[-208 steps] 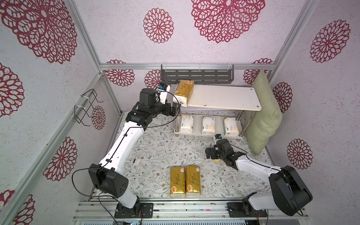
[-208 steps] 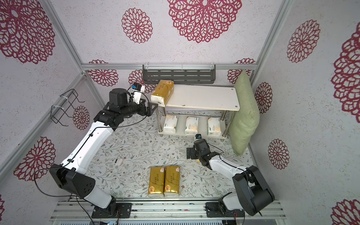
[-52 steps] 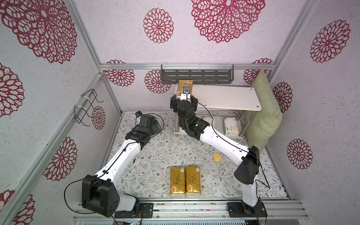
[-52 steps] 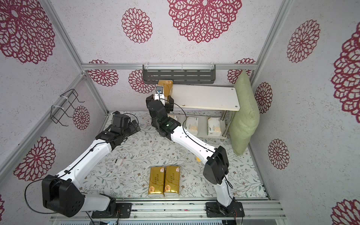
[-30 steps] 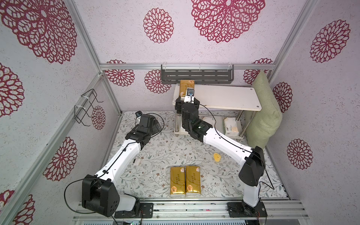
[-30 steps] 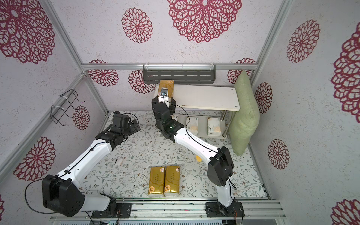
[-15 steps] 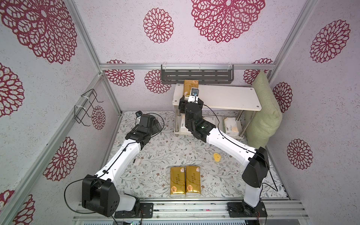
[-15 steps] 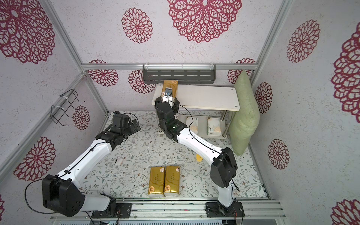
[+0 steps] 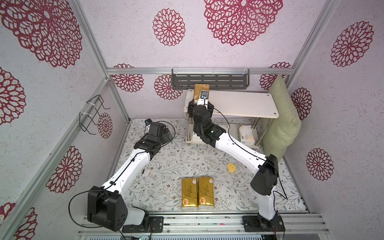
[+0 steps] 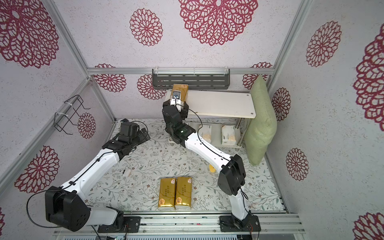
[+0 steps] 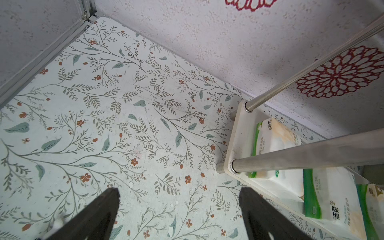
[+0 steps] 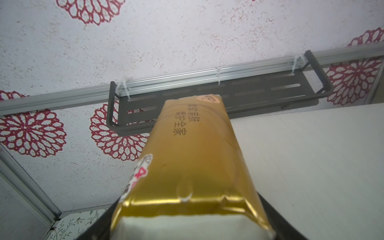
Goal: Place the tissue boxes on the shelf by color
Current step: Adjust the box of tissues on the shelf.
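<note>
**Gold tissue pack on the shelf's top board, right gripper at its near end**

In both top views the gold tissue pack [image 9: 200,88] lies flat on the top board of the shelf [image 9: 239,104], at the end nearer the left arm, with its long side pointing at the back wall. The right gripper [image 12: 190,226] has a jaw on each side of the pack's near white end; whether the jaws press on it cannot be told. The left gripper [image 11: 178,193] hangs over the floral mat [image 9: 176,158] beside the shelf, jaws wide apart and holding nothing. Three white packs [image 11: 272,145] sit on the lower board. Two gold packs [image 9: 189,193] lie side by side on the mat, touching.
</note>
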Robot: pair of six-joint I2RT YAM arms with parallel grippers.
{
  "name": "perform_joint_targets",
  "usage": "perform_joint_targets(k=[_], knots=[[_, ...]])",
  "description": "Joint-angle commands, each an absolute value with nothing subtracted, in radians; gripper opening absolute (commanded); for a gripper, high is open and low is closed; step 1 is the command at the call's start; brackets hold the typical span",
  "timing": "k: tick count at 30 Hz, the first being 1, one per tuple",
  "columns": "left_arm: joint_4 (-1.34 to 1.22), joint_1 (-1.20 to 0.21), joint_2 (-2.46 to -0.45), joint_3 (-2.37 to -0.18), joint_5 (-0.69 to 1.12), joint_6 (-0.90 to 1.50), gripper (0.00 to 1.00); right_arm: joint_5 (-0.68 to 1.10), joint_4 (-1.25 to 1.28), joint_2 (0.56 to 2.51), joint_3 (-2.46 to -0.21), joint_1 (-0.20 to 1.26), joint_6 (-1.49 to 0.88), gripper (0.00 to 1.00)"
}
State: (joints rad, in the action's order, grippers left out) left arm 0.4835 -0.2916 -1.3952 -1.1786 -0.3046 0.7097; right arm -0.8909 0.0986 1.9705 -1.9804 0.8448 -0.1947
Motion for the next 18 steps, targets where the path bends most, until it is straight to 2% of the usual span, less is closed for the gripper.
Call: perform_joint_targets(k=[1,18], knots=[[0.459,-0.285,-1.384,-1.167,-0.308,0.714,0.97,-0.948,0.120,1.967,-2.027,0.839,-0.188,0.80],[0.459,-0.285,-1.379,-1.166,-0.311,0.715,0.97,-0.940,0.063,2.020,-2.100,0.816,-0.208,0.82]])
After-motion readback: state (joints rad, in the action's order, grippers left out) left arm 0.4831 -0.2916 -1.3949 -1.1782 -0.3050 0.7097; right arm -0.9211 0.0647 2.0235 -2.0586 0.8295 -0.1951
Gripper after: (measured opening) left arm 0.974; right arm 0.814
